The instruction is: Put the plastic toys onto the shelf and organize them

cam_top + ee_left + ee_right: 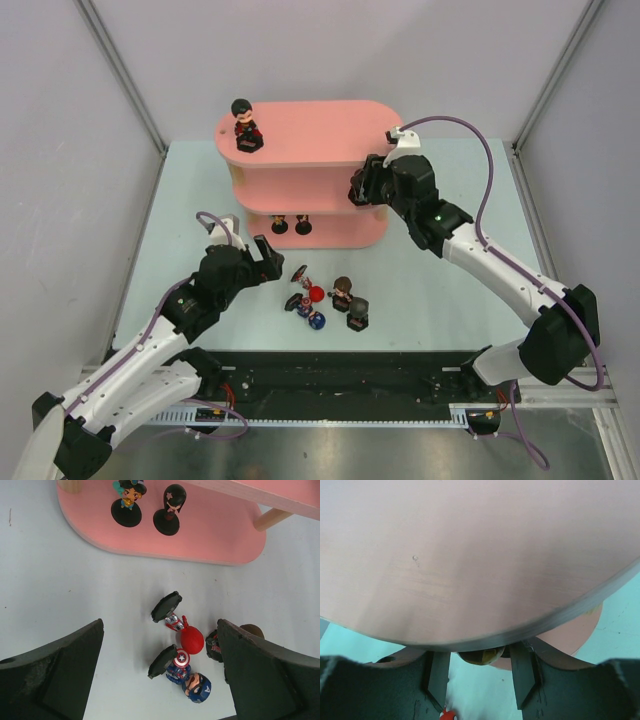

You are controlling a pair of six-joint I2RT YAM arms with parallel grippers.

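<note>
A: Top external, left arm?
B: Low over the table (200, 190), elbow bent. The left gripper (272, 262) is aimed at the loose toys, jaws wide apart, empty.
A: Toys?
B: Tipped over just beside it: red-headed figurine (316, 293), blue-headed figurine (315, 320). Further right: brown-haired figurine (342, 292), grey figurine (358, 314). Behind them the shelf (320, 180) carries a top-board figurine (244, 124) and two bottom-board figurines (280, 225).
A: Right arm?
B: Stretched forward, right gripper (362, 187) at the middle board. Right wrist: fingers (437, 672) flank a gold lump (480, 656). Contact hidden, can't tell if gripped.
</note>
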